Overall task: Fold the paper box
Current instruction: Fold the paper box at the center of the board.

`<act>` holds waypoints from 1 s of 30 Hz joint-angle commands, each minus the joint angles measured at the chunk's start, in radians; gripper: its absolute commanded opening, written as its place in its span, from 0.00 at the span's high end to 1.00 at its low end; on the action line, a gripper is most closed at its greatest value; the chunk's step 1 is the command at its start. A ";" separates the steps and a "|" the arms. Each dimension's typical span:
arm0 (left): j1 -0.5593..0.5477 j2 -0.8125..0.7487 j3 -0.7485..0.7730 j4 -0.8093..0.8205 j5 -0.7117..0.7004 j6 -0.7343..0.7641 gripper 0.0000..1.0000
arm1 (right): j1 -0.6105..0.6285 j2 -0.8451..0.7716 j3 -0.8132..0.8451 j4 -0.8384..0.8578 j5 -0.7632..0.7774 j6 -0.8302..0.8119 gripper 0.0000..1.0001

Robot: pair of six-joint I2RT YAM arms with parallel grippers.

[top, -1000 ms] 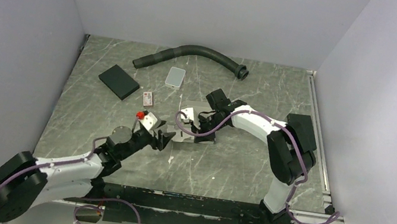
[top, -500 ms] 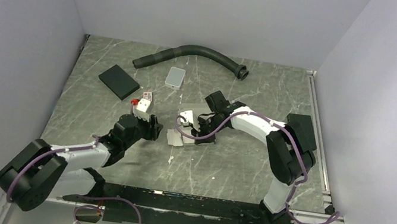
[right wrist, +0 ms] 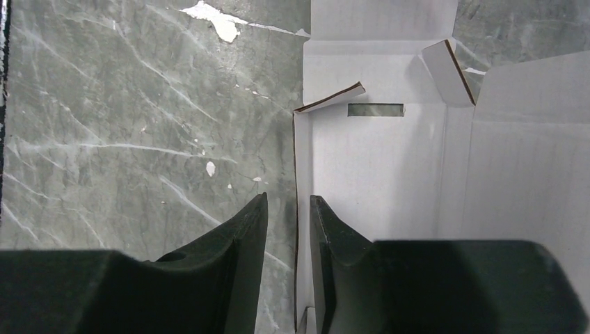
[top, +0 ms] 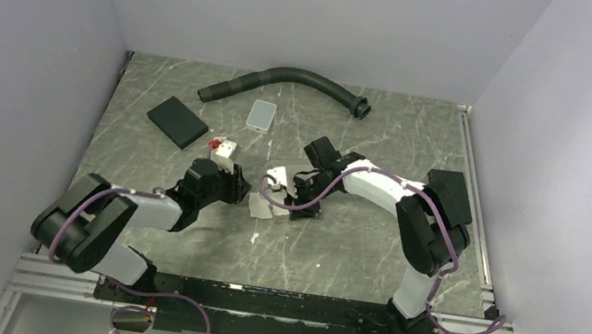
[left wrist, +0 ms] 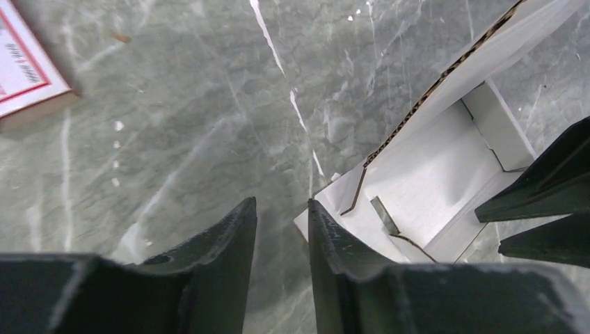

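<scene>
Squaring up the paper box [top: 274, 192]: it sits mid-tabletop [top: 332, 254] between both arms, half-erected, walls partly up and flaps loose. Right fingers [right wrist: 236, 236] straddle one side wall's edge with a slack gap, not pinching. Left fingers [left wrist: 222, 243] are narrowly apart with nothing between them, one tip touching the box's corner. Suggest the right pinches the wall near its crease while the left nudges the small tab [right wrist: 328, 97] toward the slot [right wrist: 376, 109]. Go slow, I'd expect thin card to buckle.

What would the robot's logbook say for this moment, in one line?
paper box: half-formed, flaps raised | left gripper: slightly open, empty, at box corner | right gripper: slightly open, astride box edge
</scene>
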 commanded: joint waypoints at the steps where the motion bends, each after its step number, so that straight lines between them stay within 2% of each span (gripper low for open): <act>1: 0.007 0.092 0.085 0.067 0.111 -0.022 0.65 | 0.004 -0.016 0.036 -0.011 -0.047 0.020 0.68; 5: 0.007 0.182 0.134 0.102 0.176 -0.045 0.74 | 0.002 -0.008 0.035 0.015 -0.017 0.047 0.72; 12: 0.007 0.280 0.172 0.153 0.255 -0.082 0.80 | 0.004 0.022 0.046 0.011 -0.004 0.059 0.82; 22: 0.008 0.299 0.152 0.178 0.289 -0.148 0.90 | 0.007 0.046 0.055 0.020 0.024 0.082 0.89; 30: 0.008 0.289 0.138 0.157 0.294 -0.186 0.92 | 0.010 0.056 0.061 0.030 0.043 0.105 0.92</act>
